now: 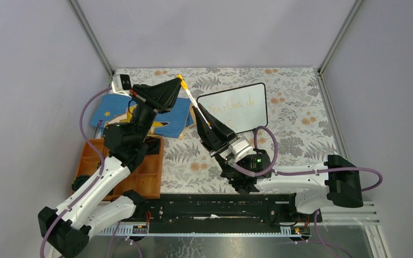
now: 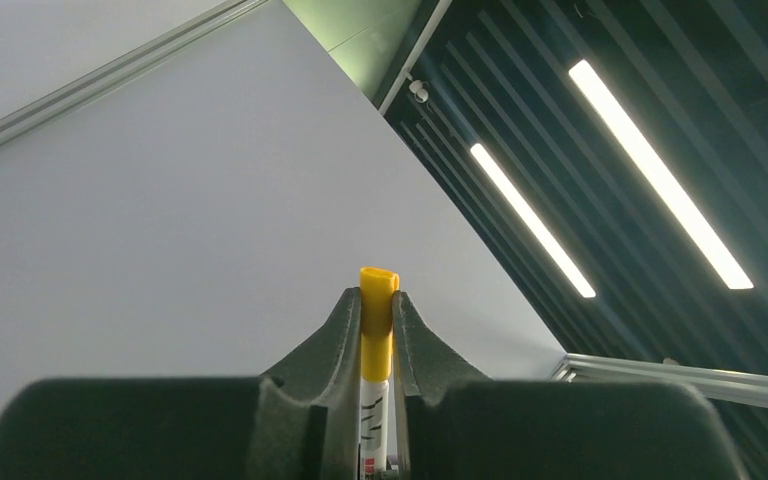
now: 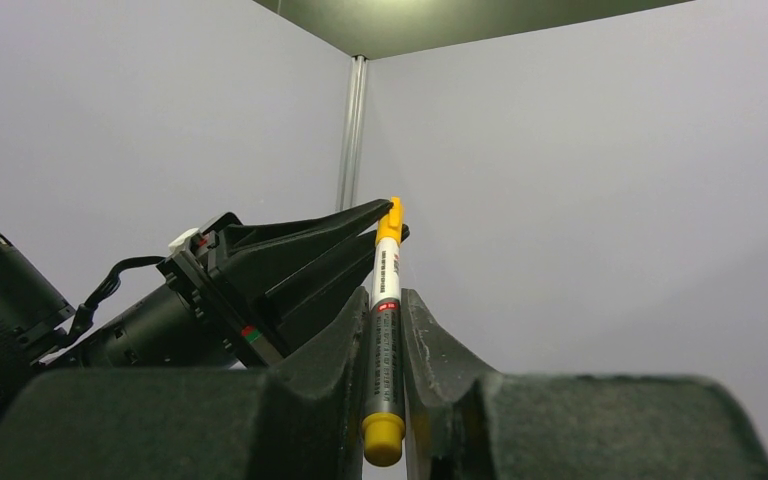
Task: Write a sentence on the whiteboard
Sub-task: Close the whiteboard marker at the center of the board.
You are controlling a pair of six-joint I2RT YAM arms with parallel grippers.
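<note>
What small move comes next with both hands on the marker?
Probably open the left hand and back it off: it pinches the yellow end of the marker while the right hand grips its barrel, and little can proceed with both clamped.

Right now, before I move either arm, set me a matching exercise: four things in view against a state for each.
1 marker
2 whiteboard
3 blue book
4 orange tray

A star-patterned cover
B held by left gripper and right gripper
C bears unfinished handwriting
D divided into compartments

Pairs: 1-B, 2-C, 3-A, 4-D
</note>
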